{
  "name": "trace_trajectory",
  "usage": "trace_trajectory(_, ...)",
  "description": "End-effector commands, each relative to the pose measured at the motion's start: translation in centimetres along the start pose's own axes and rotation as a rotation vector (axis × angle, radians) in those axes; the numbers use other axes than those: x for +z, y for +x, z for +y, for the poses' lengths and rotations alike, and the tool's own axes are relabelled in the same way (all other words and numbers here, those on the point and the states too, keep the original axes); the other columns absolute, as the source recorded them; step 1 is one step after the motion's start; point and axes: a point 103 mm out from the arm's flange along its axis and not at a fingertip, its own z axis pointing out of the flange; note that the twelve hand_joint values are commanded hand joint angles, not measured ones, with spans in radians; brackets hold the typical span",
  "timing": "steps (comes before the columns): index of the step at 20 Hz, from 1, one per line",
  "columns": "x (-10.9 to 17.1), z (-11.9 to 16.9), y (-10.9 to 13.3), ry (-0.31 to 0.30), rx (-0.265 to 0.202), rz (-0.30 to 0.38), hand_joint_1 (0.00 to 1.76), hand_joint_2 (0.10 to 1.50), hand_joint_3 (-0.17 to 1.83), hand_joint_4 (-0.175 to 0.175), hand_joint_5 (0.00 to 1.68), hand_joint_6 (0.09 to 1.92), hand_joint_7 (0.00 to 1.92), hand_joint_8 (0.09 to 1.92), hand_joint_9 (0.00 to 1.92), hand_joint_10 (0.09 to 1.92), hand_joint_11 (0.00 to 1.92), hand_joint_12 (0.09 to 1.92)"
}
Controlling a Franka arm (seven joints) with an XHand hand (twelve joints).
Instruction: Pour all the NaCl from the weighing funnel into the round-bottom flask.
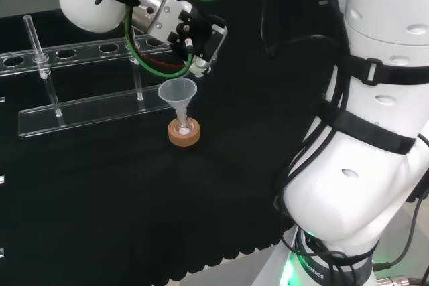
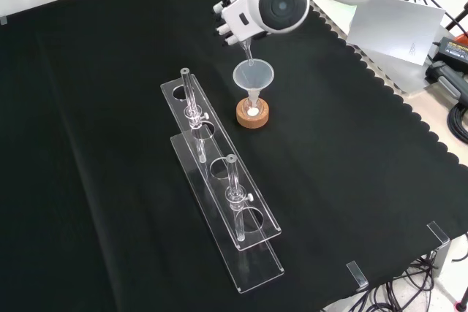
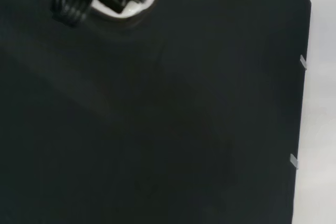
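Your hand [image 1: 191, 38] hangs above a clear plastic funnel [image 1: 178, 95] near the middle of the black-clothed surface [image 1: 221, 185]. In the front view, a thin clear spout, the weighing funnel [image 2: 246, 52], slants down from the hand to the rim of the plastic funnel. How the fingers sit around it is hidden behind the arm's round grey cap [image 2: 281, 5], so you cannot tell how far the hand is open or closed.

The plastic funnel stands upright with its stem in the round-bottom flask [image 1: 184, 127], which sits in a cork ring [image 1: 184, 135]. A small white patch shows inside the flask at the foot of the stem.

To the left of the flask in the head view, a long clear rack [image 1: 80, 108] lies close beside it, nearest obstruction to the hand. In the front view it has two upright clear posts, one nearer the flask [image 2: 191, 111] and one farther along [image 2: 234, 195]. The cloth on the other sides of the flask is bare.
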Motion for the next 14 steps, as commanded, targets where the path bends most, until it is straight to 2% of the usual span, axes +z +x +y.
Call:
trace_trajectory(1, 1.0, 0.2, -1.0, -0.008, 0.006, 0.073, 1.12, 0.67, 0.6, 0.175, 1.31, 0.58, 0.81, 0.69, 1.26, 0.09, 1.06, 0.86)
trace_trajectory(10, 2.3, 0.5, -2.5, -0.019, 0.012, 0.18, 1.12, 0.68, 0.6, 0.175, 1.31, 0.58, 0.82, 0.69, 1.26, 0.09, 1.06, 0.86)
trace_trajectory(14, 2.9, 0.8, -3.3, -0.007, 0.03, 0.226, 1.12, 0.68, 0.6, 0.175, 1.31, 0.58, 0.82, 0.69, 1.26, 0.09, 1.06, 0.86)
